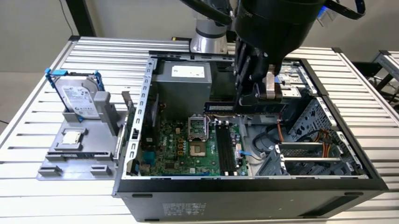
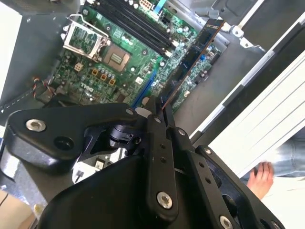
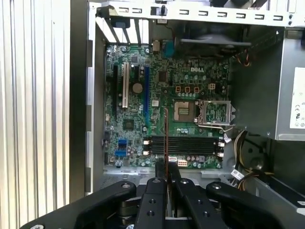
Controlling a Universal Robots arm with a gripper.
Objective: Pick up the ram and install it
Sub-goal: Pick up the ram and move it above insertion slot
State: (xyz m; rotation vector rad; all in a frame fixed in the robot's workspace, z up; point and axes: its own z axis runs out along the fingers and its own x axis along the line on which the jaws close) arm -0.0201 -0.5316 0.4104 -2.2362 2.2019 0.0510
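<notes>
My gripper [image 1: 248,101] is shut on the ram [image 1: 219,107], a thin bluish stick with dark chips. It hangs inside the open computer case, above the motherboard [image 1: 177,144] and just behind the black memory slots [image 1: 225,150], which look bare. In the second wrist view the ram [image 2: 193,55] sticks out from the closed gripper [image 2: 157,108] over the green board. The first wrist view has the ram [image 3: 165,136] edge-on as a thin line rising from the gripper [image 3: 164,168] and crossing the slots [image 3: 183,144].
The case walls [image 1: 134,126] ring the board. A grey power supply [image 1: 184,80] sits at the back and a drive cage [image 1: 311,149] with cables on the exterior view's right. Outside, a grey fixture [image 1: 74,156] carries a blue-framed hard drive [image 1: 78,95] and a small square chip [image 1: 72,137]. A person's hand [image 2: 261,176] is beyond the case.
</notes>
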